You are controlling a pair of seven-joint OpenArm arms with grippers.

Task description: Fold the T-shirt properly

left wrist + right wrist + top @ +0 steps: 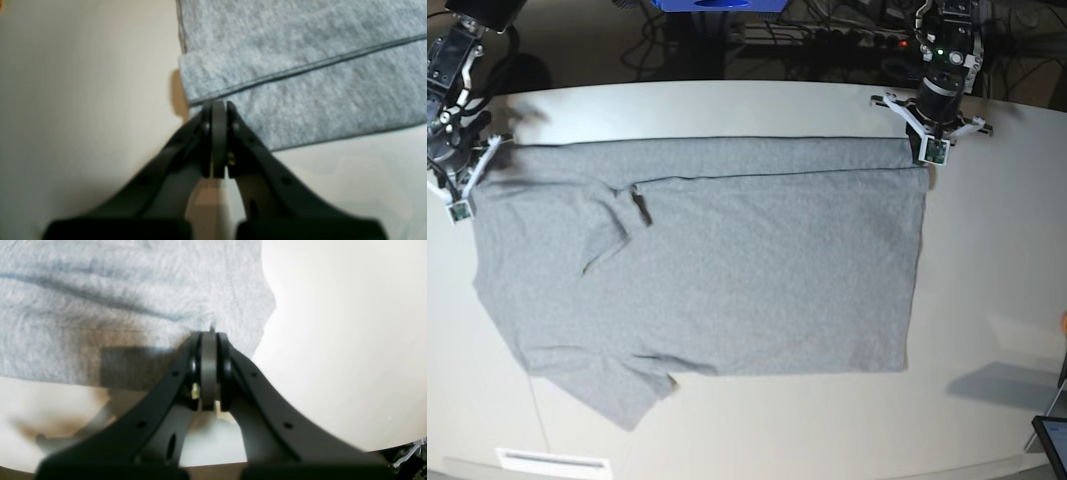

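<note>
T-shirt point(727, 290) lay flat on the table point(997, 290), grey heather knit, soft fuzzy texture, plain side up. A strip along its far edge was folded over onto the body, giving a straight dark seam line across the shirt's width. One sleeve was tucked in over the chest, creased; the other sleeve stuck out at the near corner on the right arm's side. Hem edge on the left arm's side ran straight, near edge slightly curved.

Left gripper point(930, 150) was at the shirt's far corner, by the end of the folded strip. In the left wrist view the left gripper point(219, 106) had jaws together, tips at the corner where the seam met the hem; whether cloth was pinched between them could not be told. Right gripper point(462, 205) was at the opposite far corner, near the shoulder. In the right wrist view the right gripper point(209, 335) had jaws almost together, tips at the rumpled cloth edge; a grip on fabric could not be told.

Table was matte off-white, smooth, rounded edge. Bare table surface lay beside the shirt's hem and along its near edge; less room beyond the far edge, where cables point(827, 40) ran.
</note>
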